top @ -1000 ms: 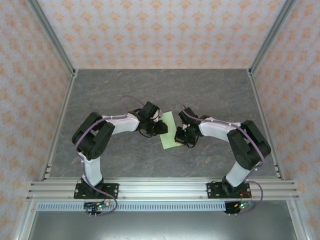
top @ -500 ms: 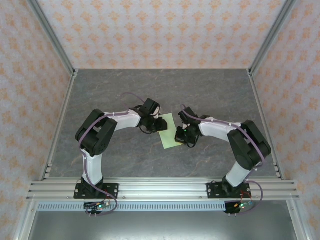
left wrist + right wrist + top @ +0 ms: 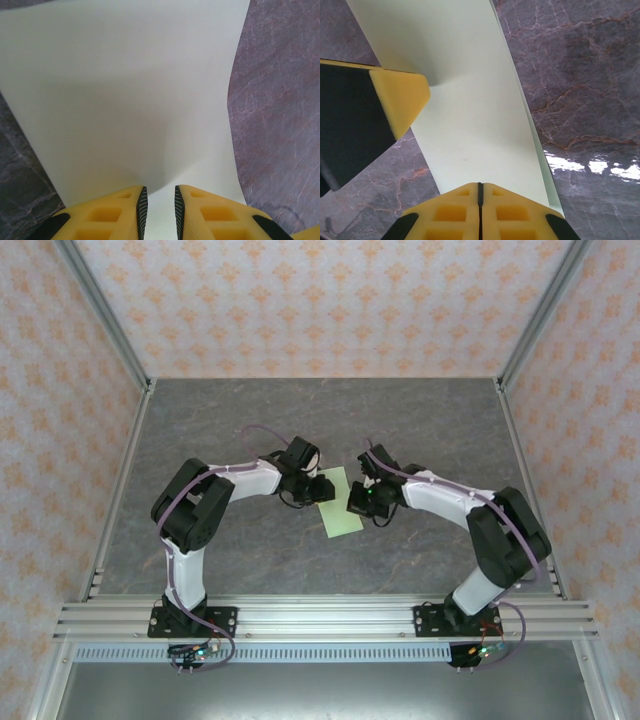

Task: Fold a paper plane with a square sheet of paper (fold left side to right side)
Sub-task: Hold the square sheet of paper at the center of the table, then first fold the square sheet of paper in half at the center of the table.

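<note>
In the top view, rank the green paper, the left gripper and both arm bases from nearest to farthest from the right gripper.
From the right gripper:
1. green paper: right at its fingertips, on its left.
2. left gripper: across the paper, on its left edge.
3. right arm base: near edge, right.
4. left arm base: near edge, left.

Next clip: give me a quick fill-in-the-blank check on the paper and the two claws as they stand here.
1. The sheet of paper on the grey table is pale ___.
2. Seen from above, the paper lies ___ the left claw and the right claw.
3. In its own wrist view, the right claw's fingertips are pressed ___, with no gap showing.
4. In its own wrist view, the left claw's fingertips stand slightly ___.
Missing words: green; between; together; apart.
</note>
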Robot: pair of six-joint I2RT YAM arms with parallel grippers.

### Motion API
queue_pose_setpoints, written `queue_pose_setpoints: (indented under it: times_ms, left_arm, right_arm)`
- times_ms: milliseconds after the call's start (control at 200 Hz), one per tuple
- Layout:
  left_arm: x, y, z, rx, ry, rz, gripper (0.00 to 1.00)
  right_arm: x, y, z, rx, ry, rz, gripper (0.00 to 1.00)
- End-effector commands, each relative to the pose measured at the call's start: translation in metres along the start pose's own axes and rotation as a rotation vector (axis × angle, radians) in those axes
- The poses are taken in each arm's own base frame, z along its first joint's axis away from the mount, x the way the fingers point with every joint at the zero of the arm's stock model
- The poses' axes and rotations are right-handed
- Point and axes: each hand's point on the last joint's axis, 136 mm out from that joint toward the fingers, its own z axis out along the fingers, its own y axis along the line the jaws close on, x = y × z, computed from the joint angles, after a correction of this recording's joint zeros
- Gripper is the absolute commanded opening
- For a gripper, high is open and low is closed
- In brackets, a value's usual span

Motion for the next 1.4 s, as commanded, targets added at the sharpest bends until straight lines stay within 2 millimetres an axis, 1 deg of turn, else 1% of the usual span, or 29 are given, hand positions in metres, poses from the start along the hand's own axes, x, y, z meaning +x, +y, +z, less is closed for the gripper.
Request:
queue_pose_setpoints:
  times_ms: [0,185,290,440,540,721,841,896,1151,1306,1396]
  left_arm:
    - [0.009,0.015,0.004,-0.047,0.025,0.001,0.25]
    - [0.009,0.014,0.002,-0.049,0.022,0.004,0.24]
    - [0.007,0.013,0.000,-0.050,0.016,0.008,0.24]
    - [0.003,0.013,-0.004,-0.067,0.006,0.022,0.25]
    - [-0.001,0.014,-0.006,-0.083,0.002,0.036,0.26]
    - [-0.016,0.024,-0.009,-0.093,-0.021,0.028,0.26]
    - [-0.028,0.036,-0.009,-0.104,-0.033,-0.004,0.26]
    - [-0.035,0.041,-0.010,-0.106,-0.041,0.012,0.26]
    - [-0.071,0.059,-0.018,-0.113,-0.082,-0.026,0.26]
    - [-0.090,0.060,-0.027,-0.093,-0.110,-0.044,0.26]
    - [-0.096,0.050,-0.039,-0.065,-0.138,-0.024,0.26]
  right_arm:
    - [0.004,-0.011,0.011,0.040,0.018,0.012,0.09]
    - [0.005,-0.025,0.021,0.106,0.038,0.014,0.08]
    - [0.008,-0.036,0.027,0.157,0.054,0.016,0.08]
    - [0.010,-0.049,0.028,0.229,0.074,0.008,0.08]
    - [0.015,-0.057,0.029,0.264,0.099,0.005,0.08]
    - [0.026,-0.072,0.033,0.314,0.141,0.009,0.07]
    - [0.030,-0.079,0.033,0.341,0.152,0.008,0.07]
    - [0.032,-0.083,0.033,0.354,0.157,0.008,0.07]
    - [0.037,-0.086,0.032,0.362,0.173,0.000,0.07]
    - [0.038,-0.085,0.033,0.350,0.175,0.002,0.07]
    - [0.037,-0.083,0.034,0.334,0.172,0.006,0.07]
